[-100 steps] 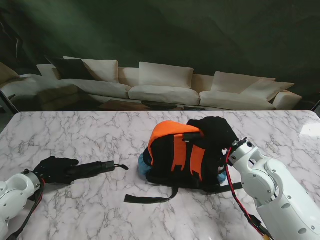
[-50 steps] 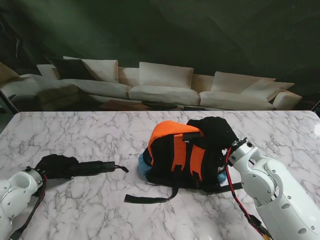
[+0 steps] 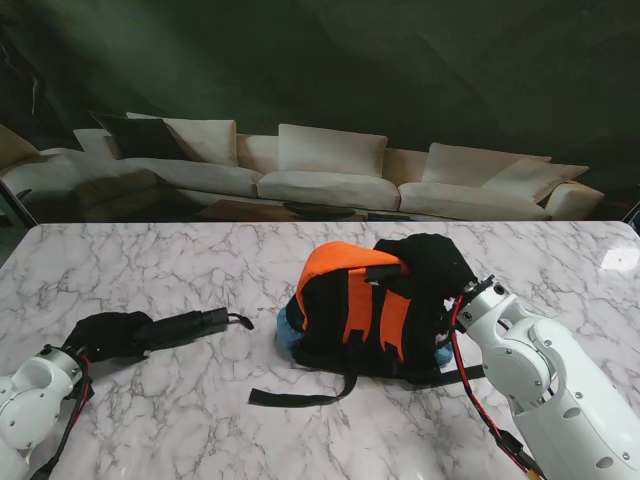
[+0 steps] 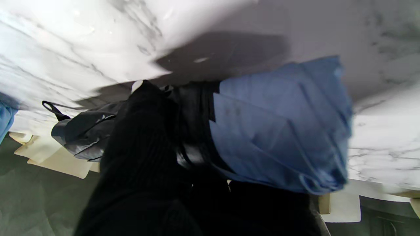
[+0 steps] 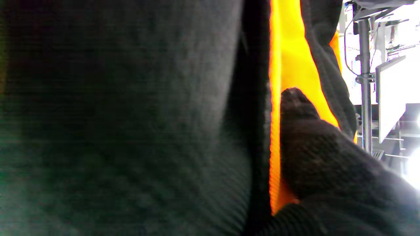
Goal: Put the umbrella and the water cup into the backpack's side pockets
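Blurring umbrella [image 4: 282,131] (hand [image 4: 144,157] clasping it).

From the stand's camera the marble table [image 3: 180,420] is shining bright under overhead light, with a glare patch sitting at its far right edge, while the room behind is lying dim. The left wrist picture is smearing with blur: the umbrella [image 4: 282,124] is showing soft edges and casting a dark shadow on the washed-out white table. The right wrist view is sitting mostly dark and out of focus, with overexposed white blooming along one side.
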Robot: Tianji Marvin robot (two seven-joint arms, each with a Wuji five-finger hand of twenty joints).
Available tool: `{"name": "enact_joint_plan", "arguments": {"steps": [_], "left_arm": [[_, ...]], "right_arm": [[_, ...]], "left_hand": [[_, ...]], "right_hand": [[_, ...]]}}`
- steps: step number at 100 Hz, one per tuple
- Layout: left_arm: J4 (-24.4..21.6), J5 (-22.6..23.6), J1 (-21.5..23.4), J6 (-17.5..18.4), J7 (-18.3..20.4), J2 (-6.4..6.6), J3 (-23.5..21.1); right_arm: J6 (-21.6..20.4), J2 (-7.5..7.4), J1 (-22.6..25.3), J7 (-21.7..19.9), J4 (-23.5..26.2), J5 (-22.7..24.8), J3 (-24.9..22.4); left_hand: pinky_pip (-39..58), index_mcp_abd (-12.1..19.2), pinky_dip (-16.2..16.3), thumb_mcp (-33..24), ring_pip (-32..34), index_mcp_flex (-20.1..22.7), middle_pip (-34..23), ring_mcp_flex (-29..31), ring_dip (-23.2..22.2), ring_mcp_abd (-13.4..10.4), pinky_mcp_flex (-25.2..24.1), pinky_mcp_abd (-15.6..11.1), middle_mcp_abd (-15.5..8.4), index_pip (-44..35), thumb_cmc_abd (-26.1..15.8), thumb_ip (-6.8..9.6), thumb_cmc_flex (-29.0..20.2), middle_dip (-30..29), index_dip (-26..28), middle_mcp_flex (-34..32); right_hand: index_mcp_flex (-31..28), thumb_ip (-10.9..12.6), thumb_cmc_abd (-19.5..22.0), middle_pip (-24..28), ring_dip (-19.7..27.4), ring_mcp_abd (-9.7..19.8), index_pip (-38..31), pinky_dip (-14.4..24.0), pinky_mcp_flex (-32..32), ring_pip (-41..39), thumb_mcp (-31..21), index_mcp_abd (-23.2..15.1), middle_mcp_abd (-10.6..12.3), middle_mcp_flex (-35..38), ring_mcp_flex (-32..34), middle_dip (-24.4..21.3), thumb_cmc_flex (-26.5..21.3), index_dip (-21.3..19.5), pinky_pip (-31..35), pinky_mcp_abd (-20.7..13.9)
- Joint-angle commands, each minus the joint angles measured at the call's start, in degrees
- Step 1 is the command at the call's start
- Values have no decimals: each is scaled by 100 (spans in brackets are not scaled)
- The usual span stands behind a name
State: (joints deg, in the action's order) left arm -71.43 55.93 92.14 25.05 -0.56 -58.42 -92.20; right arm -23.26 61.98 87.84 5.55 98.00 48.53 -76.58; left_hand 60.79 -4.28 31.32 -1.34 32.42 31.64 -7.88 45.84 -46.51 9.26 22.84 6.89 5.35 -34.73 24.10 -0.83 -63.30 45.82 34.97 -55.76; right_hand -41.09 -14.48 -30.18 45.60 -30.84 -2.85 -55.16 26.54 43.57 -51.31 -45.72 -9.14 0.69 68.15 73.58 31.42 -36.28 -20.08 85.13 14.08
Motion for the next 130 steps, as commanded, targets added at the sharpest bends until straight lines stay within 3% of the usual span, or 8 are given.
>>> {"name": "enact_joint_plan", "arguments": {"steps": [1, 31, 49, 72, 94, 118, 130], "left_arm": [[-148, -87, 6, 55, 14, -18, -95], [-503, -362, 38, 362, -225, -119, -433], [-845, -930, 13, 623, -316, -243, -584], [-1305, -1676, -137, 1012, -79, -316, -556], [-1629, -2679, -371, 1196, 139, -395, -131], [-1892, -3349, -469, 1136, 596, -360, 601], [-1909, -3391, -530, 1093, 839, -304, 876]], "right_arm": [[48, -5, 85, -67, -82, 32, 32], [69, -10, 71, -107, -83, 28, 6], [110, -9, 38, -131, -128, -6, -3], [165, -8, 25, -147, -138, -20, -2], [200, -12, -13, -184, -158, -28, 8], [225, -4, -46, -167, -189, -65, 31], [209, -7, -46, -177, -200, -67, 26]], "left_hand": [[249, 578, 153, -598, 314, 528, -458, 250, -83, 119, 46, -211, -404, -1092, -581, 199, -883, 79, 302, -518], [258, 602, 156, -593, 305, 528, -447, 263, -86, 117, 59, -208, -420, -1140, -588, 195, -888, 79, 244, -525], [259, 593, 156, -588, 290, 526, -436, 261, -85, 121, 59, -208, -412, -1145, -604, 191, -895, 78, 222, -524], [255, 603, 154, -567, 254, 537, -416, 267, -74, 117, 59, -202, -427, -1148, -627, 178, -911, 73, 199, -522], [220, 607, 140, -559, 228, 520, -407, 229, -73, 110, 28, -208, -430, -1156, -665, 185, -923, 88, 206, -499], [185, 613, 128, -539, 219, 511, -403, 222, -76, 98, 22, -225, -441, -1163, -680, 186, -925, 95, 206, -488], [181, 621, 128, -530, 214, 502, -401, 216, -75, 88, 23, -229, -450, -1158, -693, 186, -922, 93, 199, -489]], "right_hand": [[-162, 186, 331, -79, -17, 155, -133, 21, -57, 75, -430, -676, 251, -18, 185, -25, -631, 47, 0, 68], [-175, 188, 325, -84, -23, 163, -137, 23, -57, 69, -436, -689, 263, -11, 187, -27, -633, 43, -1, 69], [-184, 187, 327, -82, -25, 155, -137, 23, -57, 65, -438, -698, 260, -8, 187, -23, -635, 44, -1, 69], [-200, 188, 330, -84, -28, 153, -142, 24, -57, 60, -438, -707, 252, 1, 186, -25, -639, 42, -1, 69], [-212, 188, 325, -87, -28, 151, -145, 24, -57, 60, -435, -705, 252, 4, 185, -26, -642, 41, -1, 69], [-218, 186, 327, -87, -28, 150, -144, 25, -57, 57, -433, -714, 257, 9, 186, -23, -642, 41, -2, 69], [-216, 188, 325, -91, -28, 151, -143, 25, -57, 56, -434, -712, 252, 7, 185, -24, -642, 41, -2, 69]]}}
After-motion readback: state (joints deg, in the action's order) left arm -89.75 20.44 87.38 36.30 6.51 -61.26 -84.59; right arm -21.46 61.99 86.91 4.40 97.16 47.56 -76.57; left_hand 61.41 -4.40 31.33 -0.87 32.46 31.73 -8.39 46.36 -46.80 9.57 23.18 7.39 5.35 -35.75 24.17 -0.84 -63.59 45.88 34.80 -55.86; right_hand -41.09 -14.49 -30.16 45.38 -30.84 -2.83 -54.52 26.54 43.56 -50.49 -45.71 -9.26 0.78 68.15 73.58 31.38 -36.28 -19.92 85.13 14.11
